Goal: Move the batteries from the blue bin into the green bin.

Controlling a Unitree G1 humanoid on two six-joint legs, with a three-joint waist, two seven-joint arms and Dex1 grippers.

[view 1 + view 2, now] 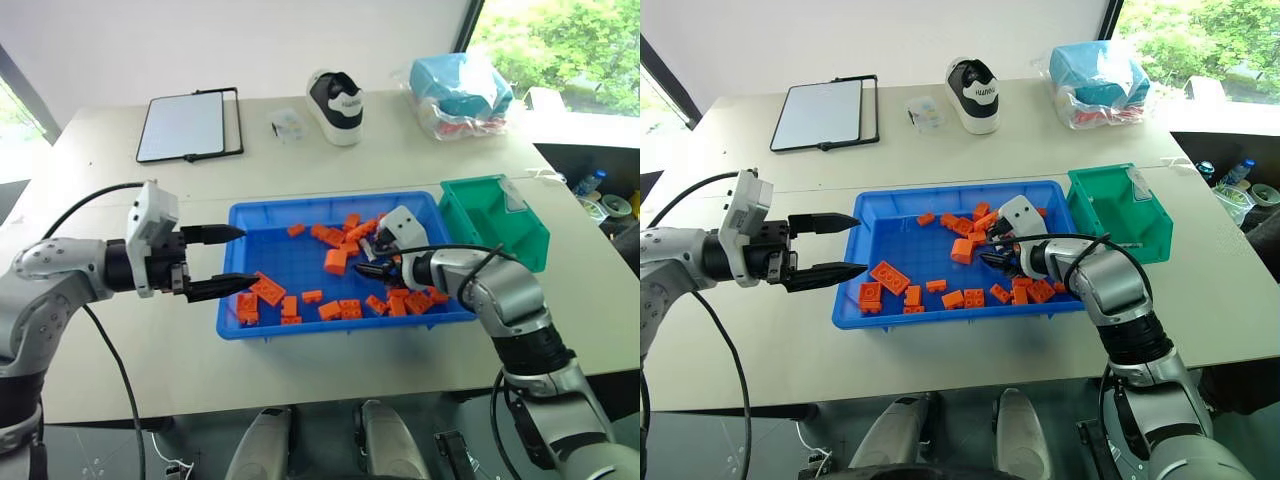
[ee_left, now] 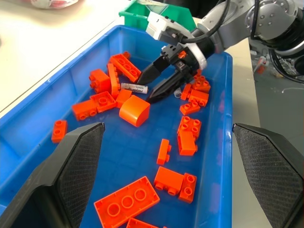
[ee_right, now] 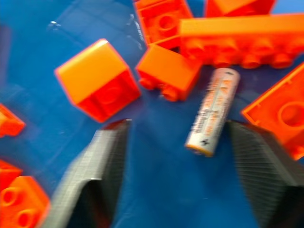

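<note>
Fingers of the right gripper [image 3: 173, 161] stood apart, straddling a battery [image 3: 212, 112] without touching it; the battery was a slim silver-white cylinder with small print along its side, too blurred to read. It lay on the floor of the blue bin [image 1: 300, 335], just beside a smooth, rounded orange block [image 3: 97, 78] and a studded orange brick [image 3: 166, 71]. More orange bricks [image 2: 126, 203], flat ones and square ones, lay scattered over the glossy blue plastic of the shallow, rolled-rim tray.

The left gripper [image 1: 232, 260] hovered at the bin's left end, its two black pointed fingers spread wide and holding nothing.

The green bin [image 1: 495, 222], a smaller, deeper plastic box with sloping walls, sat just beside the blue bin's right end.

Everything rested on a pale beige table [image 1: 90, 340]. Farther back lay a white board in a black frame [image 1: 185, 126], a black-and-white shoe [image 1: 336, 105] with lettering too small to read, a small clear packet [image 1: 288, 124], and a clear plastic bag [image 1: 460, 92] holding something blue. A window with green foliage showed at the right.
</note>
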